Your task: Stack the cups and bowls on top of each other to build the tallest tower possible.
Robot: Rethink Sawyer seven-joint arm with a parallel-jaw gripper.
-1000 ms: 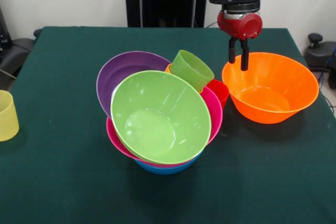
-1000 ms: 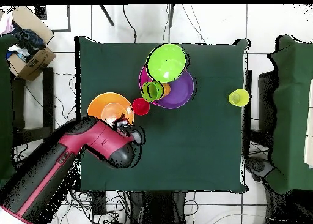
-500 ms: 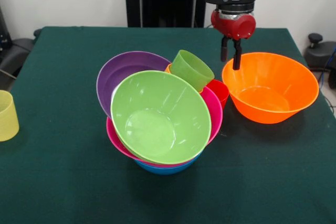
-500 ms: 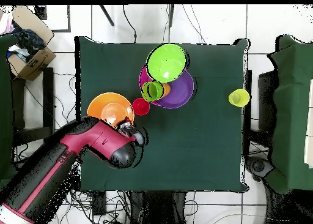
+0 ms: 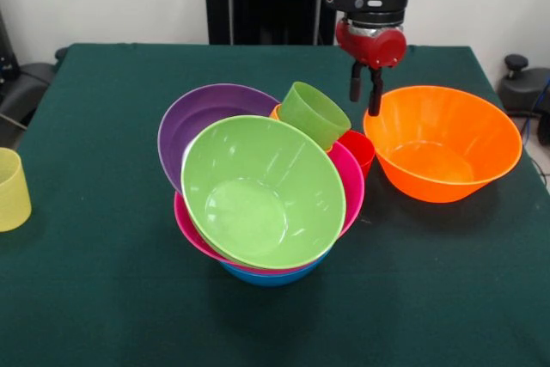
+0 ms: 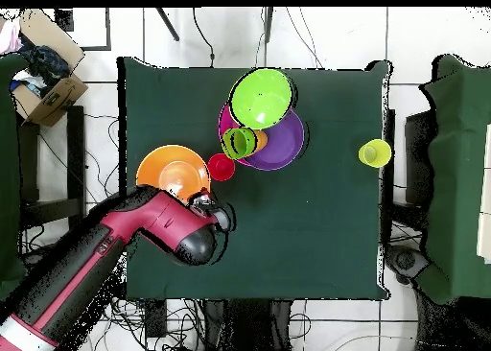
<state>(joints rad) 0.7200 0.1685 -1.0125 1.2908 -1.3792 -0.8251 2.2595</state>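
My front camera sits close, looking down across the dark green cloth-covered surface (image 5: 103,298). My overhead camera looks straight down from high up, taking in that whole surface (image 6: 316,232) plus surrounding floor.

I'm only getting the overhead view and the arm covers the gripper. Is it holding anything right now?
Observer: No. In the front view the gripper is empty, its fingers slightly apart, hanging by the orange bowl at its rim on the side toward the pile.
Operator: Is the green cup standing upright in that pile?
Observer: No. The green cup is tipped over, mouth facing sideways, leaning behind the lime bowl.
Operator: What is at the very bottom of the pile?
Observer: A blue bowl peeks out from under the pink bowl.
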